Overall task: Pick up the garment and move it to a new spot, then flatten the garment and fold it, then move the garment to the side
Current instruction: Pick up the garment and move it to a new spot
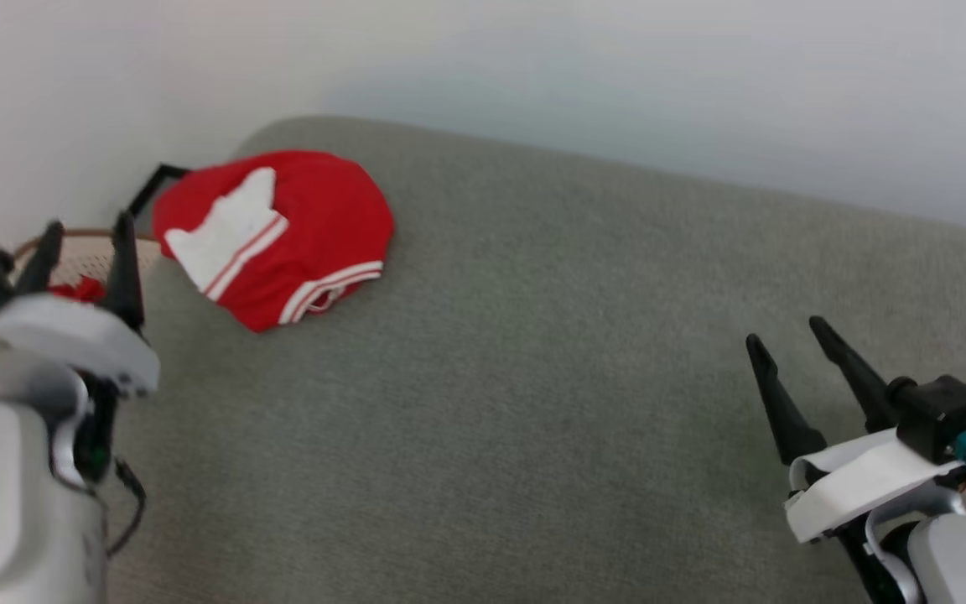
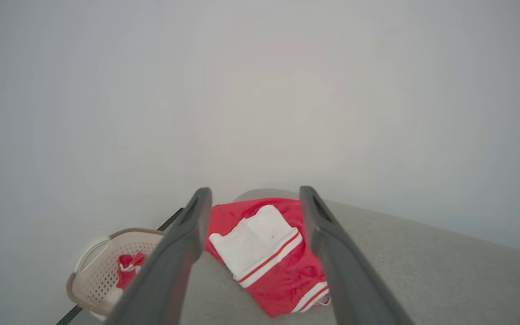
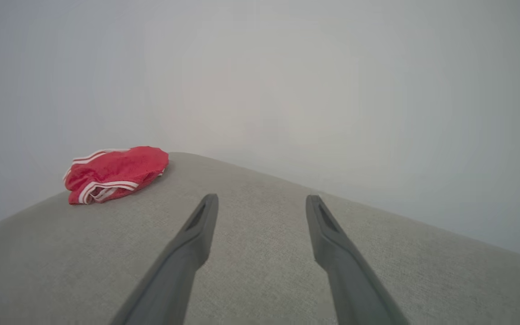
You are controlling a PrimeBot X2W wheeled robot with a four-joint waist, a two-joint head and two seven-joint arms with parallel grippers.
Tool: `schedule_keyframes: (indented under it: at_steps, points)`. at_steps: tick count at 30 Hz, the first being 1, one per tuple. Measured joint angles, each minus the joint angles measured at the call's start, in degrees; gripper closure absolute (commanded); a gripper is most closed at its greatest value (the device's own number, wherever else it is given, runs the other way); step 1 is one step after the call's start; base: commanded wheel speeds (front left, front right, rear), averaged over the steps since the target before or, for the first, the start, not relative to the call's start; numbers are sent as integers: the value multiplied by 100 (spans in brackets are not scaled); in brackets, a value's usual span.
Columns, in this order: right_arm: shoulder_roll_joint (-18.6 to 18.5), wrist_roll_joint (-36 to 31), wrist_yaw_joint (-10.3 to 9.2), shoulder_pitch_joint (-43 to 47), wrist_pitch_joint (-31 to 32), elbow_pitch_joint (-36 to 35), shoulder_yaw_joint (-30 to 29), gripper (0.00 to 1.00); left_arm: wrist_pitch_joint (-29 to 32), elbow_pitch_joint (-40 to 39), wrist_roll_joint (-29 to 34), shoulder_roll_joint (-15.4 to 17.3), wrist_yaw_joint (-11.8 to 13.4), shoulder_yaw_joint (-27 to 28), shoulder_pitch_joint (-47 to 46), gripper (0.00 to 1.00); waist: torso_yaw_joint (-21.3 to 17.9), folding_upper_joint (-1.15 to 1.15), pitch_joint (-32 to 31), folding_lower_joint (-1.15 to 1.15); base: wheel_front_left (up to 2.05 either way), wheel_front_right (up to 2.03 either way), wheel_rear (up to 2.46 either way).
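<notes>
The garment [image 1: 298, 243] lies on a grey bench [image 1: 533, 377] with a soft cloth top. It sits at the far left corner of the bench, close to the left edge. It is folded into a small, rounded bundle. A white sleeve with red stripes lies on top of the red cloth. The red and white striped trim shows along the side nearest the robot.

The left gripper [image 1: 87, 231] hangs over the left edge of the bench, nearer the robot than the garment. It does not touch the garment. Its two dark fingers are spread apart and nothing is between them. In the left wrist view the garment [image 2: 282, 271] shows farther off, past the left gripper [image 2: 255, 192].

The right gripper [image 1: 785, 331] is over the near right part of the bench, well apart from the garment. Its fingers are spread wide too, and it holds nothing. In the right wrist view the right gripper [image 3: 262, 198] points across bare grey cloth, and the garment [image 3: 115, 174] lies far off to the left.

Beside the left edge of the bench, lower down, stands a pale basket [image 2: 102, 266] with little holes. A small red cloth [image 2: 129, 268] lies inside it. A plain white wall [image 1: 617, 84] is behind the bench.
</notes>
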Motion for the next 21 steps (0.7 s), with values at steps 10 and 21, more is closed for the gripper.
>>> schedule_keyframes:
  at_steps: [10,21]
  points:
    - [-252,-147,-1,-271,289,-542,-97,0,676,1913,-538,454,-99,-259,-1659,0,-309,0,841,0,0,0,0]
    - [-437,-297,0,-545,592,-977,-118,0,1439,3768,-572,614,16,-568,-2910,0,-626,0,1732,0,0,0,0]
